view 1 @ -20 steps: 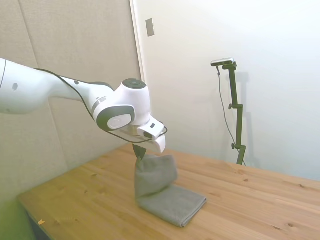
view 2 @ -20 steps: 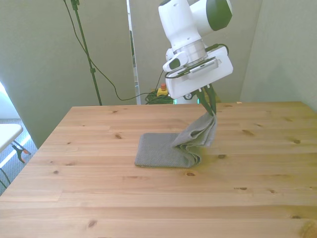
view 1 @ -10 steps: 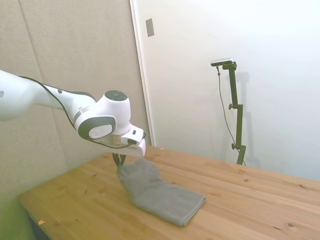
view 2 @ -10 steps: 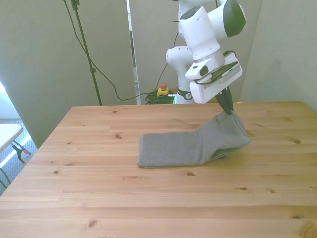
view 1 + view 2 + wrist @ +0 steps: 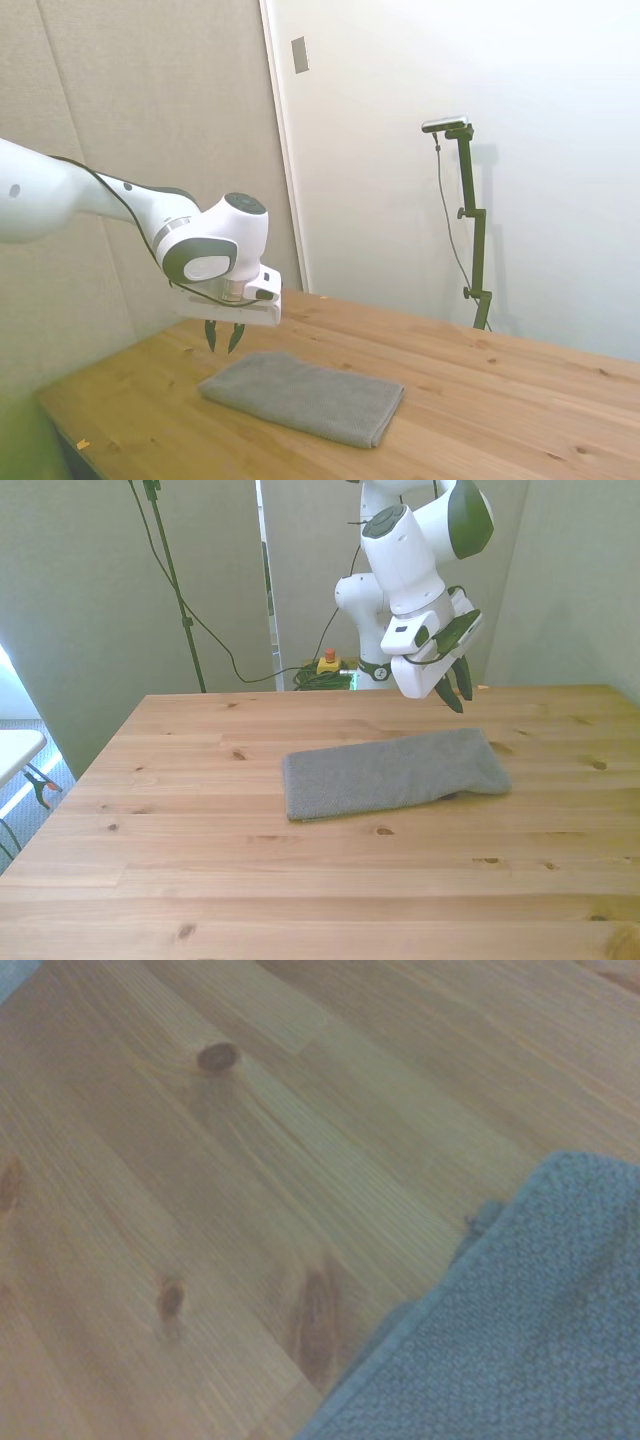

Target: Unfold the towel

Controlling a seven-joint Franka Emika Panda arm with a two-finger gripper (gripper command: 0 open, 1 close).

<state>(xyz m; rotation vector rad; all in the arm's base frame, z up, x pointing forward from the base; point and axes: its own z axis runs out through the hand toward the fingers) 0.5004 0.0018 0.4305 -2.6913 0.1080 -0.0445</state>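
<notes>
The grey towel (image 5: 303,396) (image 5: 392,773) lies flat on the wooden table (image 5: 200,880) as one long strip. Its end at the front view's right looks slightly thicker. My gripper (image 5: 223,346) (image 5: 459,698) hangs open just above that end, with nothing between its fingers. In the wrist view, a corner of the towel (image 5: 520,1340) shows over bare wood.
A light stand with a cable (image 5: 175,580) rises behind the table at the front view's left. A wall (image 5: 520,150) runs close behind the table in the side view.
The gripper carried the towel's upper layer toward the front view's right, laid it down and let go. The towel went from a raised fold to a flat strip.
</notes>
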